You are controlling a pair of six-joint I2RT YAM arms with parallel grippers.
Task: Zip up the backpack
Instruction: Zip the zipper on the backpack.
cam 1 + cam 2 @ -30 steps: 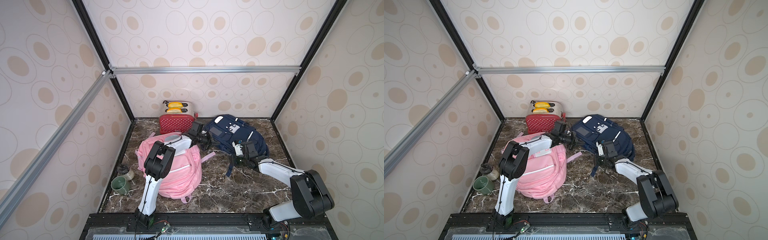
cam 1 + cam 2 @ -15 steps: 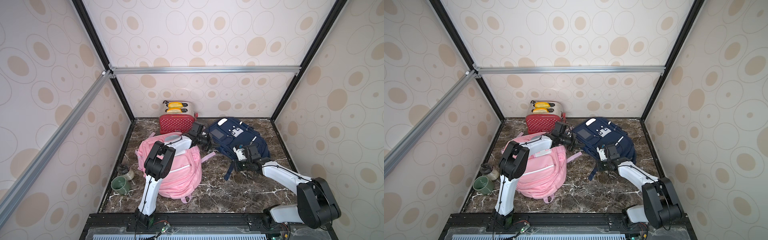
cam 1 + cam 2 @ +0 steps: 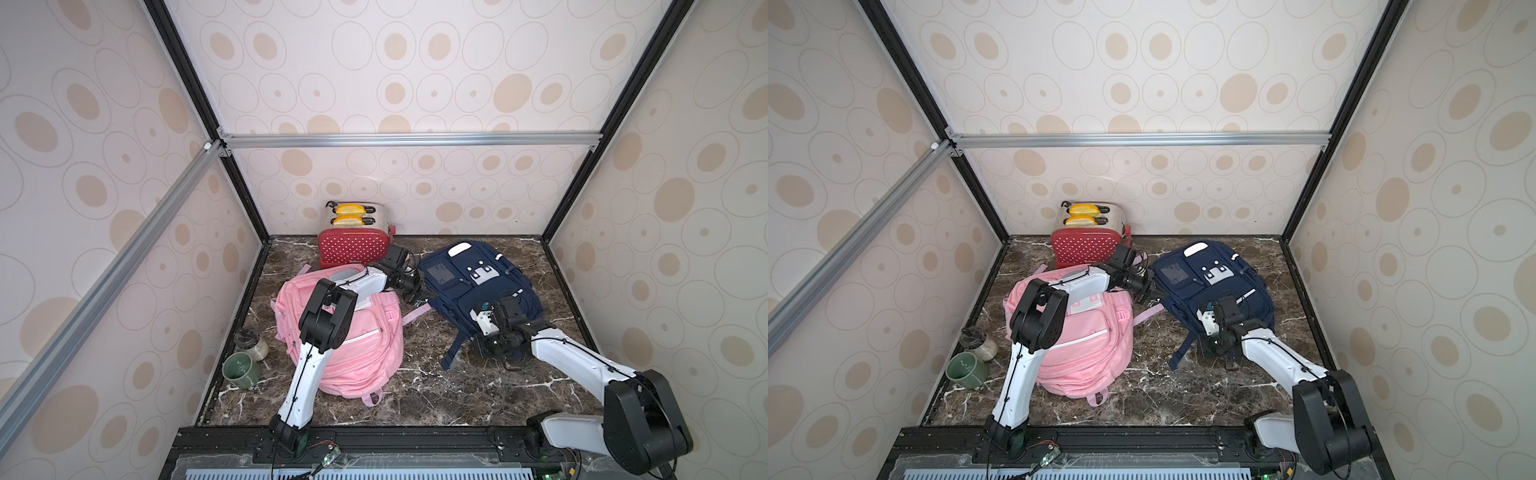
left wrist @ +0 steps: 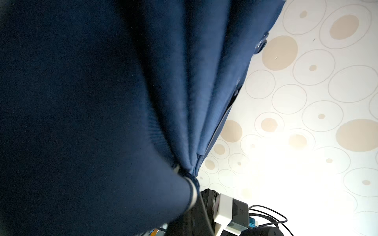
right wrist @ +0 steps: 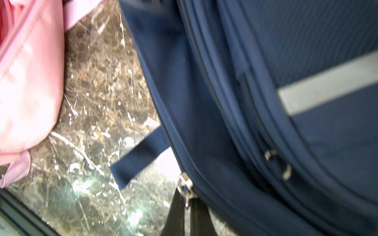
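Observation:
The navy backpack lies flat at the back right of the marble floor. My left gripper is shut on a bunch of its cloth at the corner nearest the pink bag. The left wrist view is filled with that gathered navy cloth. My right gripper is at the backpack's near edge, shut on a silver zipper pull. A second zipper pull sits further in on the bag. A navy strap trails on the floor.
A pink backpack lies left of the navy one, under my left arm. A red toaster stands at the back wall. A green mug and a small jar sit by the left wall.
My right gripper has moved toward the front along the navy backpack's edge with the zipper pull. The backpack has turned slightly. My left gripper has come down a little.

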